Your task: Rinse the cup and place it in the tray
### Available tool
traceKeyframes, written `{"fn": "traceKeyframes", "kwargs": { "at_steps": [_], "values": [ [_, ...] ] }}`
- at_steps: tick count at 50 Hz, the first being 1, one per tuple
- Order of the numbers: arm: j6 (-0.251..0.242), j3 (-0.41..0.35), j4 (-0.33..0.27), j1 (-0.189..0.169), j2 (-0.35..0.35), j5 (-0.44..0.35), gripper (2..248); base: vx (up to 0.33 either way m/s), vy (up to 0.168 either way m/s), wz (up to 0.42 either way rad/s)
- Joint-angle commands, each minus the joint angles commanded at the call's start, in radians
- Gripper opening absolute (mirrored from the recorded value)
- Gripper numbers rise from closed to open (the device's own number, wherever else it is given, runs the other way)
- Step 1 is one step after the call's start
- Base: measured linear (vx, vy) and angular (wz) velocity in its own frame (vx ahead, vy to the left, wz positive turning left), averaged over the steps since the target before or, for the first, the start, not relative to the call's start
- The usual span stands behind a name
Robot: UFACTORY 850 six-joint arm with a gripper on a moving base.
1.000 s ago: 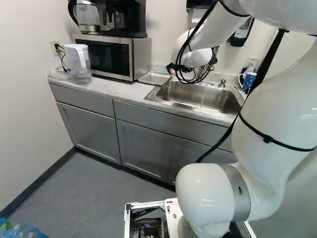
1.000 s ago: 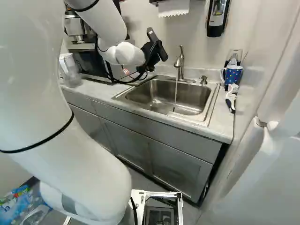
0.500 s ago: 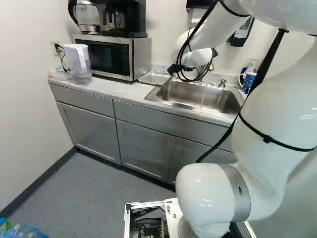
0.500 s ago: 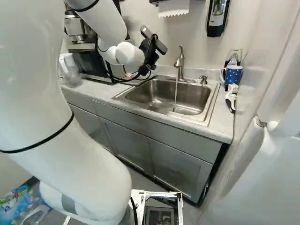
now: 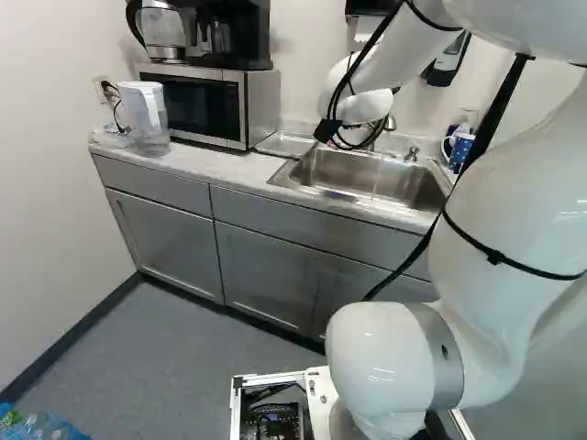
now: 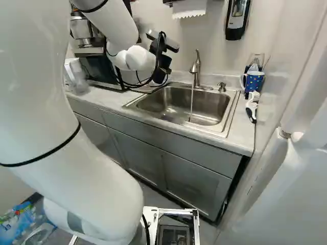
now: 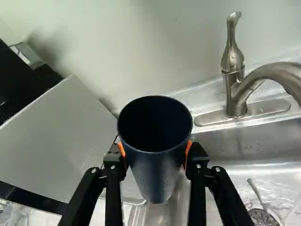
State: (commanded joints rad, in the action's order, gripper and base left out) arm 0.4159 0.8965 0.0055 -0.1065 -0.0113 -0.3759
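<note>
Gripper has its two fingers closed upon a dark cup, and in the wrist view both orange pads press against the cup from two opposite sides. This cup is above the counter, near the left edge of the sink, and its open mouth is turned to the wrist camera; its inside is very dark, so I cannot tell if it contains something. From the faucet, a thin stream of water falls into the sink, and a strainer is at the sink's bottom. Between the microwave and the sink's left edge lies a shallow tray. Close to the left end of the counter stands a clear pitcher with a white upper part, beside the microwave; its content is not possible to tell. Near the back right corner of the counter there is a blue dotted mug, and just in front of it a white and black brush lies by the right edge. On top of the microwave stands a glass kettle, beside a black coffee maker.
</note>
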Motion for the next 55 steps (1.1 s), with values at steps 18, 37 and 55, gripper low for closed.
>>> {"fn": "traceKeyframes", "kwargs": {
  "at_steps": [18,37,55],
  "values": [
    [-0.189,0.000,0.000,0.000,0.000,0.000,126,0.000,0.000,0.000],
    [-0.389,0.000,0.000,0.000,0.000,0.000,126,0.000,0.000,0.000],
    [-0.431,0.001,0.000,0.000,0.001,0.000,126,0.000,0.000,0.000]
  ]
}}
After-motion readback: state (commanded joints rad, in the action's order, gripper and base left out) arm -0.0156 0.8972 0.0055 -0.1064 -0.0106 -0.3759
